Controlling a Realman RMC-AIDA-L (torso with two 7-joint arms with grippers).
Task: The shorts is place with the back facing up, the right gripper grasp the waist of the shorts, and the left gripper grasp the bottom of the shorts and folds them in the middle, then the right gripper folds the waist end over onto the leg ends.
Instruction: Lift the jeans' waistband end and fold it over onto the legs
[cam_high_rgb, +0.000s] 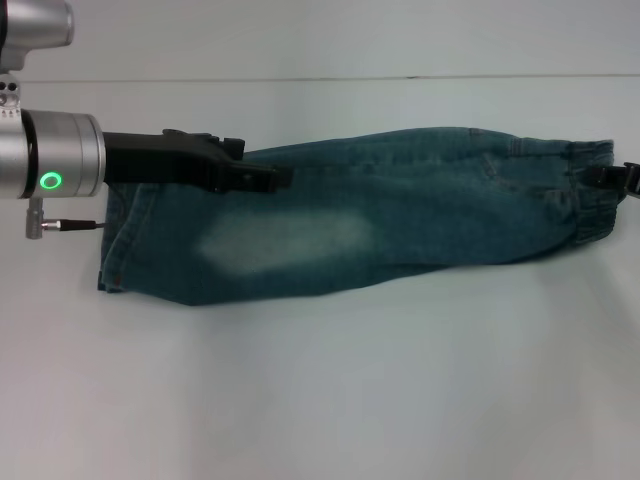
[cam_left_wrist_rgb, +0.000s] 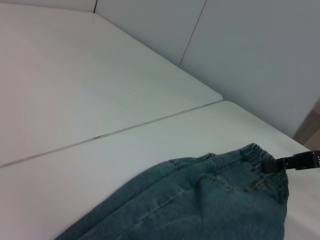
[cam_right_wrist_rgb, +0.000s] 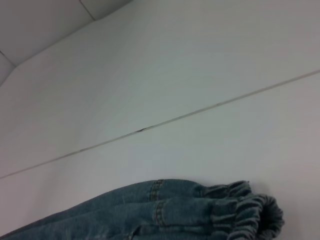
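Observation:
The blue denim shorts (cam_high_rgb: 400, 210) lie folded lengthwise across the white table, with the leg ends at the left and the elastic waist (cam_high_rgb: 590, 200) at the right. My left gripper (cam_high_rgb: 265, 165) hovers over the leg half, pointing toward the waist. It is open and holds nothing. My right gripper (cam_high_rgb: 622, 182) shows only at the right edge, with a black finger (cam_left_wrist_rgb: 295, 161) laid onto the waistband (cam_left_wrist_rgb: 260, 165) and closing on it. In the right wrist view the gathered waistband (cam_right_wrist_rgb: 240, 210) lies close below the camera.
The white table (cam_high_rgb: 320, 400) extends in front of the shorts, and a seam (cam_high_rgb: 300, 78) runs across it behind them. Pale wall panels (cam_left_wrist_rgb: 250, 55) rise beyond the table's far edge.

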